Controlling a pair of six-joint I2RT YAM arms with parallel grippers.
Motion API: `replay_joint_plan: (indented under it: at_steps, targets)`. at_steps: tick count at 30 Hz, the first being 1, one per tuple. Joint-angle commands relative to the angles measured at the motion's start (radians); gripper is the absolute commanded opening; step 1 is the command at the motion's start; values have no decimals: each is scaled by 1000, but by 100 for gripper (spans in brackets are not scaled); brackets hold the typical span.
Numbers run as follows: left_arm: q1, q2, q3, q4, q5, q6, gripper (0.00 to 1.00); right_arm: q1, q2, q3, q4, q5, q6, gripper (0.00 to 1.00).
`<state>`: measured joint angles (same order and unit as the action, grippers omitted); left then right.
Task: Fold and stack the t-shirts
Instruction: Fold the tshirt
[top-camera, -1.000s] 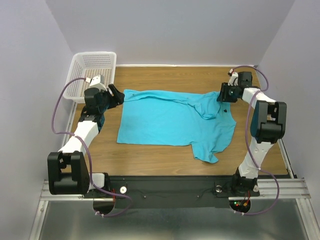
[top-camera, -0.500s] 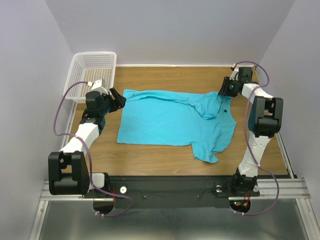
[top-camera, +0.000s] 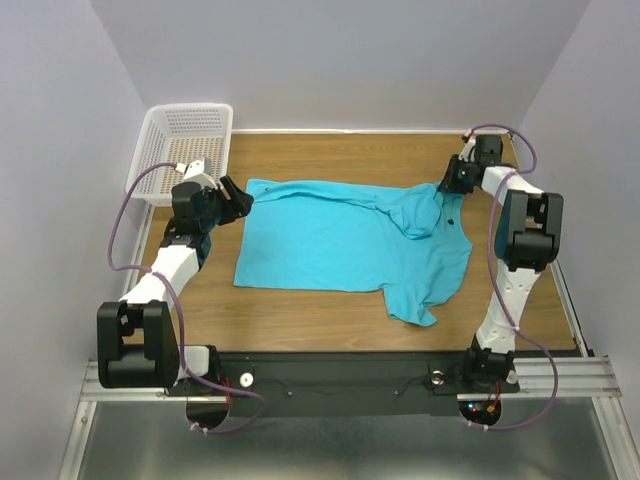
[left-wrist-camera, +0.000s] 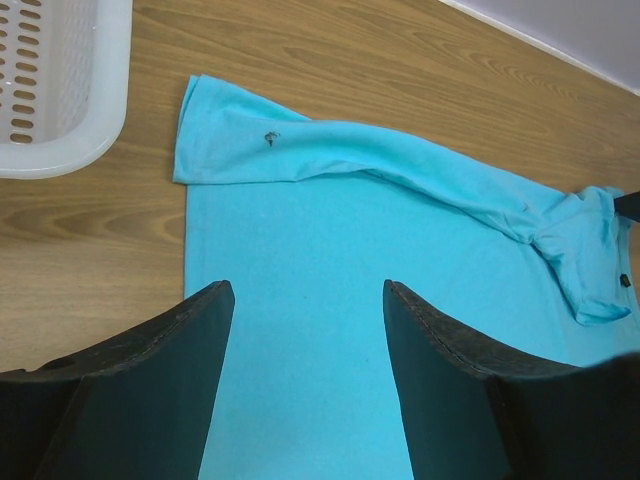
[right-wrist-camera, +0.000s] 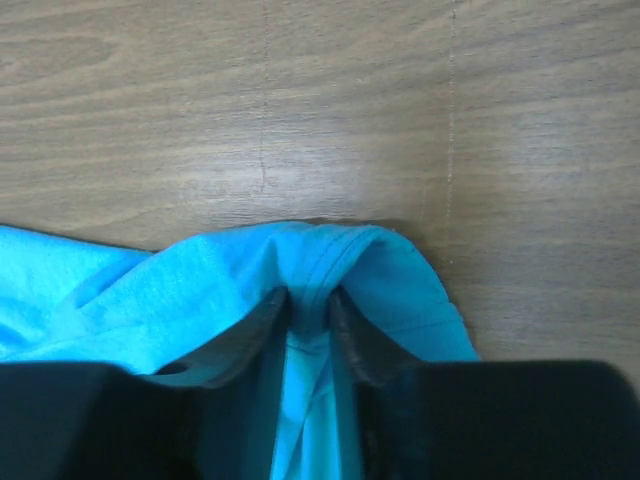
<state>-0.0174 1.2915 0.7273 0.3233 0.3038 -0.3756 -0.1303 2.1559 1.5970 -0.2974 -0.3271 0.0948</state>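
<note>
One turquoise t-shirt (top-camera: 340, 240) lies spread on the wooden table, its far edge folded over and a sleeve bunched at the far right. A small dark mark (left-wrist-camera: 269, 138) shows on the folded strip. My left gripper (top-camera: 238, 202) hovers at the shirt's far-left corner. It is open, with flat cloth (left-wrist-camera: 330, 220) between its fingers and nothing held (left-wrist-camera: 305, 290). My right gripper (top-camera: 447, 186) is at the far-right bunch. Its jaws (right-wrist-camera: 310, 298) are pinched on a hemmed fold of the t-shirt (right-wrist-camera: 200, 290).
A white mesh basket (top-camera: 185, 130) stands at the far-left corner, close behind the left gripper, and its rim (left-wrist-camera: 60, 165) shows in the left wrist view. Bare wood (right-wrist-camera: 350, 110) lies beyond the right gripper. Walls close in the table on three sides.
The right gripper's jaws have closed onto the fold of cloth, and that wrist has shifted slightly toward the far edge. The left arm has barely moved.
</note>
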Motion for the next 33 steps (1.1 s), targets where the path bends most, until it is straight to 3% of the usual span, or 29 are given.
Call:
replay_joint_plan:
  at_steps: [1, 3, 9, 20, 25, 33]
  targets:
    - [2, 3, -2, 51, 15, -6, 72, -8, 6, 46, 40, -27, 31, 16]
    - [2, 11, -2, 51, 8, -6, 72, -20, -28, 23, 58, -26, 36, 1]
    - [2, 55, 9, 71, 9, -14, 71, -86, -123, -68, 113, 11, 46, 1]
    - [-16, 173, 81, 109, 52, -14, 69, -97, -116, -124, 129, 82, 57, 1]
    - [-90, 288, 210, 85, 31, 40, 68, -97, -110, -124, 132, 56, 57, 1]
    - [-156, 558, 574, -102, -185, 144, 65, -98, -103, -127, 135, 28, 56, 1]
